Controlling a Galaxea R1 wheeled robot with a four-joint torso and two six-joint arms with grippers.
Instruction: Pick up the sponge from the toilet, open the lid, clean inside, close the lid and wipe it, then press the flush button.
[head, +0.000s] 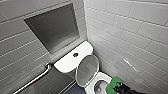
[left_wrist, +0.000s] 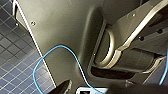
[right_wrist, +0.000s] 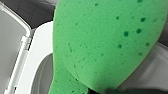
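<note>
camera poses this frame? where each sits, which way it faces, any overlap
Head view: high on the robot, facing forward and down at the toilet, raised lid and tiled walls; right end effector holding the sponge at lower right.
Left wrist view: on the left wrist, facing the robot's dark body panel and blue cable, dark floor tiles beside.
Right wrist view: on the right wrist, close behind the sponge, above the toilet rim.
Shared: head and right wrist both show sponge, lid, toilet.
</note>
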